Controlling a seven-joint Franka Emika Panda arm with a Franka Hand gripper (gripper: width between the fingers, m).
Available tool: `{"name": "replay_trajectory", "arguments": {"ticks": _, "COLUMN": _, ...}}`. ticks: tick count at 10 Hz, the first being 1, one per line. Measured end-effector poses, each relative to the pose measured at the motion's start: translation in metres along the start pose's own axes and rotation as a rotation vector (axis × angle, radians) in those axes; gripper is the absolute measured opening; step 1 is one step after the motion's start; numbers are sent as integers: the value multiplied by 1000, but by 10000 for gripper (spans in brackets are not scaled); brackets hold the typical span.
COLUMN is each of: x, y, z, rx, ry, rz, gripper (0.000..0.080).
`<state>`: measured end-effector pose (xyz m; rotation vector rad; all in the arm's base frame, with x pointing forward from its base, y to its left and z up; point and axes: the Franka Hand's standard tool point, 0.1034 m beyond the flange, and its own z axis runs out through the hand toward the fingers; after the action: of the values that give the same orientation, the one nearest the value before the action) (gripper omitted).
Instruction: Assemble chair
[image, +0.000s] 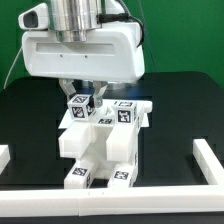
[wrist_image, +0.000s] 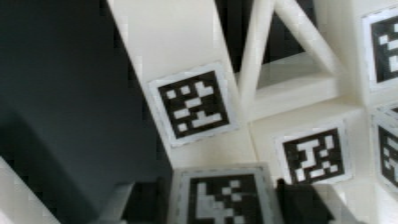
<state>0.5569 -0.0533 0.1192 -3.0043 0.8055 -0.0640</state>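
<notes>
— Fingers (image: 82, 92) low over the chair (image: 100, 140), straddling a small tagged block (image: 80, 104) at its top. Clamped or merely alongside?

— Clamped. Crowded in the wrist view, small in the exterior view. But closed on that block, not just beside it.

— And the chair itself?

— Mid-surface, directly under the arm. Looks well along: several chunky white pieces stacked and joined, two tagged ends facing the exterior camera low down, a flat slab (image: 125, 112) higher up on the exterior view's right. No loose parts visible lying about. Probably down to seating or tightening this last piece, judging by where the fingers sit.

— Materials?

— Hard, smooth white plastic, matte with a faint sheen. Square-edged blocks and slabs; up close, slanted struts (wrist_image: 294, 40) with dark gaps between. Black-and-white square tags (wrist_image: 192, 105) stuck flat on many faces, crisp-edged like printed stickers.

— Further out?

— Black, dull surface (image: 170, 120), cloth-like or rubbery. Long plain white border rails (image: 208, 160) along the edges, the front one right up against the chair. Green backdrop behind.
</notes>
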Motion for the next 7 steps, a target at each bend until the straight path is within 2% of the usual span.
{"name": "replay_trajectory", "arguments": {"ticks": 3, "x": 0, "y": 0, "z": 0, "rx": 1, "ry": 0, "rz": 42, "gripper": 287}}
{"name": "replay_trajectory", "arguments": {"ticks": 7, "x": 0, "y": -1, "z": 0, "rx": 1, "ry": -1, "rz": 345, "gripper": 287}}
